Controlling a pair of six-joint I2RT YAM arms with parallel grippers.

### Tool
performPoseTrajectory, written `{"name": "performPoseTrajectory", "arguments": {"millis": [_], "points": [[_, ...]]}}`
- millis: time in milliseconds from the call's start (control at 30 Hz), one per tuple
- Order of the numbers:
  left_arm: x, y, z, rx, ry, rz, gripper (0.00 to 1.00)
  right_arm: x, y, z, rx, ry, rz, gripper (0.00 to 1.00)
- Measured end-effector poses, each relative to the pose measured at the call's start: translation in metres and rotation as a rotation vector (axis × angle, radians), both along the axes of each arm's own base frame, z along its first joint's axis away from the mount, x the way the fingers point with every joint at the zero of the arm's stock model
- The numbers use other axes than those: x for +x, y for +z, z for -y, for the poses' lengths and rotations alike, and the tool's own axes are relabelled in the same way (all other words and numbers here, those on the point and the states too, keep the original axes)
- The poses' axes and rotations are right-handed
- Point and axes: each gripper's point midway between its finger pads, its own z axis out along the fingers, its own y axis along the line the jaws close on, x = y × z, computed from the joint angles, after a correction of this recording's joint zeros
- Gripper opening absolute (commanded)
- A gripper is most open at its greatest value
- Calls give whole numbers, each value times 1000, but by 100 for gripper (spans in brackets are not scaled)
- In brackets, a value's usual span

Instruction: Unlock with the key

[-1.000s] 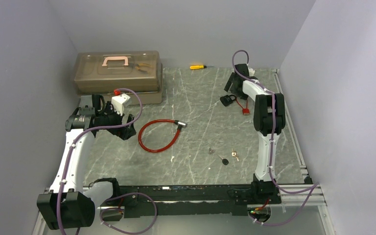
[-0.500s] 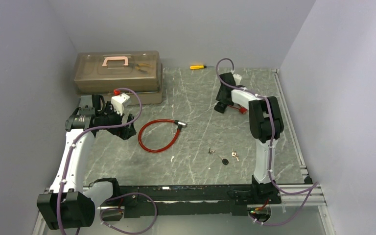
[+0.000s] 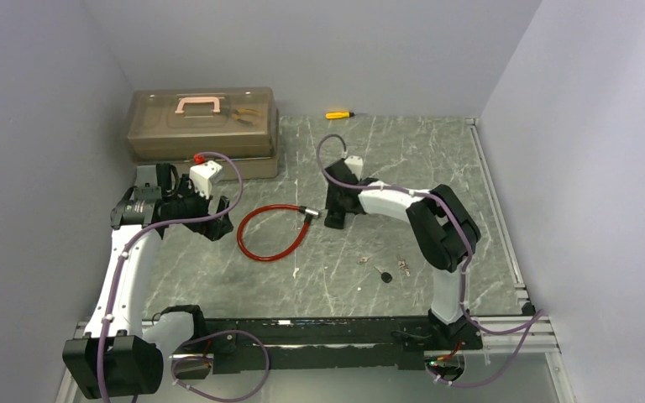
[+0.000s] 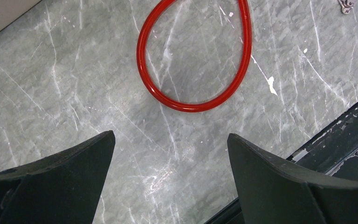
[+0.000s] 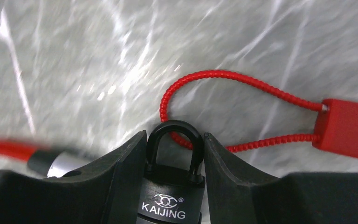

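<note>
My right gripper [image 5: 175,140] is shut on a black KAIJING padlock [image 5: 168,196], its shackle poking out between the fingers. A red beaded cord [image 5: 242,84] with a red tag [image 5: 347,130] is threaded through the shackle. In the top view the right gripper [image 3: 334,217] hangs over mid table, beside the metal end of the red cable lock [image 3: 273,231]. Small keys [image 3: 385,274] lie on the table nearer the front. My left gripper [image 4: 170,154] is open and empty, above the table left of the red cable loop [image 4: 196,93].
A brown toolbox [image 3: 201,126] with a pink handle stands at the back left. A yellow screwdriver [image 3: 338,114] lies at the back. Grey walls close in both sides. A black rail [image 3: 319,336] runs along the near edge.
My right gripper has swung from the back right toward mid table, carrying the padlock with its red cord and tag. The left arm has barely moved.
</note>
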Motion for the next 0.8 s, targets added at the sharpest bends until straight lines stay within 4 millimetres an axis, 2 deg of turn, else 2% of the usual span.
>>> {"name": "performPoseTrajectory", "arguments": {"millis": [133,233,400,500,600,667,733,800], "points": [[0,0,0,-2,-1,1,98,-31,1,-25,16,55,-12,48],[-1,0,1,-5,-4,1,98,-41,2,-28,15,68,-26,53],[-2,0,3,-11,-11,-1,98,-47,10,-14,-19,64,-49,70],[-4,-4,3,-12,-13,-16,98,-51,37,-8,-7,73,-15,77],[-7,-6,3,-11,-16,-27,98,-61,71,2,24,72,44,77],[-8,-7,4,-12,-21,-30,98,-71,85,11,40,70,66,76],[-11,-8,4,-9,-31,-38,98,-87,89,24,48,61,65,74],[-13,-9,5,-9,-36,-45,98,-105,81,38,44,53,42,71]]}}
